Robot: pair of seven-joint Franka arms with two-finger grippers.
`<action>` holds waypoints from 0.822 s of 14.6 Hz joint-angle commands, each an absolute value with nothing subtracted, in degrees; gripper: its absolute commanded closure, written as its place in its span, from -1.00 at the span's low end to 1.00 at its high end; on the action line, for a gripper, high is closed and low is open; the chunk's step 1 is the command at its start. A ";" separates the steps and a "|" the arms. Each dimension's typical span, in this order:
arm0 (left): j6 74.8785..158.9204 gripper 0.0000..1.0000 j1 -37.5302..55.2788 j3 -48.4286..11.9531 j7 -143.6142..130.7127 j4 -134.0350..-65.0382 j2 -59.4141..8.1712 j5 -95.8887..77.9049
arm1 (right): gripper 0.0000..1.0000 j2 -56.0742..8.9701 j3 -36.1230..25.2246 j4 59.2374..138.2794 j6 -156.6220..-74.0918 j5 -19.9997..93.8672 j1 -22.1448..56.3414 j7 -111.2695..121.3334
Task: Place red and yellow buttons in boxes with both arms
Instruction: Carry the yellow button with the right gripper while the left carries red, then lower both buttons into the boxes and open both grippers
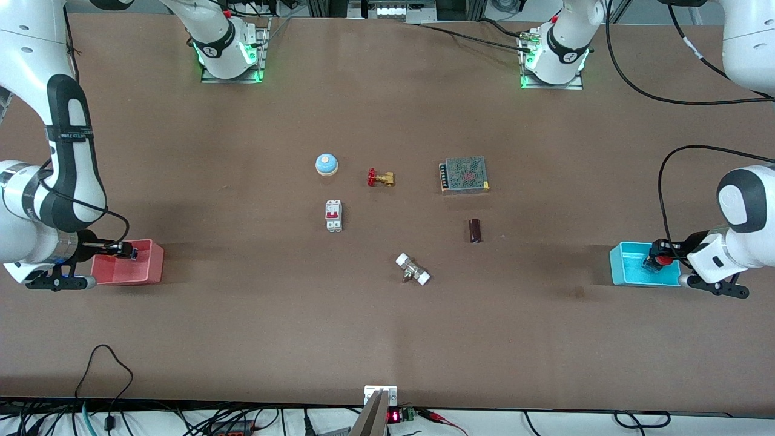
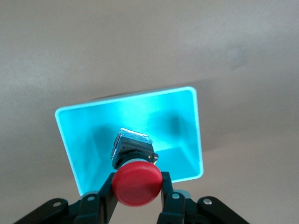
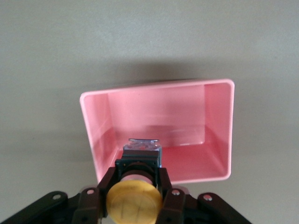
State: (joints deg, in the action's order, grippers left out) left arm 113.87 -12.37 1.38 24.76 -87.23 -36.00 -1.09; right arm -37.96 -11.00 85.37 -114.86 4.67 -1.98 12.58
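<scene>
On the brown counter, at the release step: left pincer clamping the red-capped push button over the bright cyan plastic bin, right pincer clamping the yellow-capped push button over the pink-red plastic bin; next, probably lowering and letting go

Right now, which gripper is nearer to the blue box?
Left. The left gripper holds the red button over the blue box; the right gripper is over the pink box.
</scene>
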 commanded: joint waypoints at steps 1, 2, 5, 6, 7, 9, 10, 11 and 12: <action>113.99 0.54 -13.01 0.88 25.93 -86.13 -38.23 -0.26 | 0.57 -38.32 -10.63 85.52 -117.59 4.13 -2.46 14.23; 113.99 0.53 -13.09 0.88 25.93 -86.13 -38.93 -0.52 | 0.56 -38.76 -10.63 85.52 -118.03 4.48 -2.81 15.54; 116.00 0.52 -13.10 0.79 25.93 -86.13 -40.16 -0.70 | 0.50 -39.81 -10.63 85.69 -120.41 4.75 -3.34 16.79; 116.62 0.51 -13.10 0.79 25.84 -86.13 -40.25 -0.70 | 0.50 -40.34 -10.63 85.69 -120.85 4.75 -3.43 17.31; 116.72 0.44 -13.10 0.79 25.58 -86.13 -40.25 -0.62 | 0.49 -40.52 -10.55 85.95 -122.24 4.92 -3.78 19.40; 116.72 0.20 -12.92 0.79 24.88 -86.13 -40.52 -0.70 | 0.43 -40.87 -10.55 86.04 -122.87 5.10 -3.87 20.13; 116.72 0.07 -12.75 0.79 24.79 -86.13 -40.52 -0.79 | 0.43 -41.04 -10.55 86.04 -122.96 5.10 -3.87 20.30; 116.72 -0.02 -12.57 0.79 24.18 -86.05 -40.52 -0.79 | 0.43 -41.22 -10.46 86.04 -123.05 5.10 -3.87 20.30; 116.72 -0.12 -12.39 0.79 23.13 -86.04 -40.52 -0.79 | 0.43 -41.31 -10.46 86.04 -123.05 5.10 -3.87 20.39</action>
